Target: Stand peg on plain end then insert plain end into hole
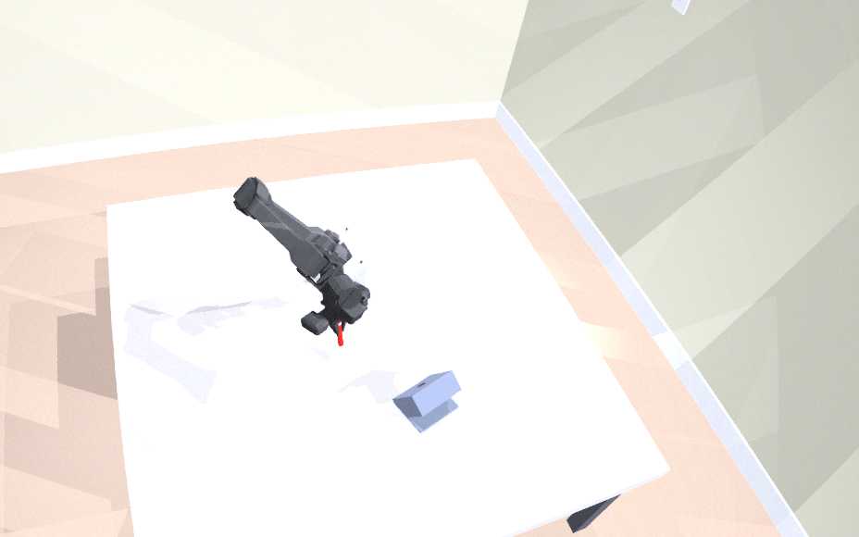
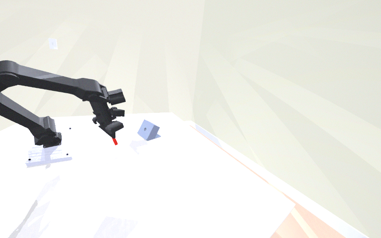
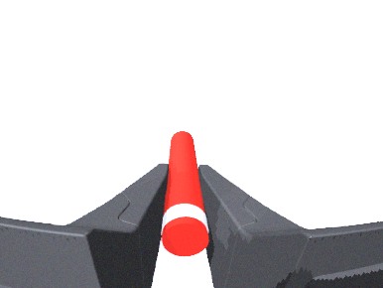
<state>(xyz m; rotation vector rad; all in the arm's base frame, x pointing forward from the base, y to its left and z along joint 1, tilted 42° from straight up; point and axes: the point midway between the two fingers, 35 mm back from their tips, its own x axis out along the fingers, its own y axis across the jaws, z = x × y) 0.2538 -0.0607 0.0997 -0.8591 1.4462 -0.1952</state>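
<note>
My gripper is shut on the red peg. The peg's white band sits near the end closest to the wrist camera, and its plain end sticks out past the fingertips, pointing down and forward. The peg hangs tilted above the white table, clear of it. The sloped pale blue panel stands on the table ahead of the gripper, apart from it. Its single hole shows in its sloped face.
The robot's base sits on a pale plate at the table's left in the exterior view. Walls close off the far and right sides. The table's front right corner drops to the floor.
</note>
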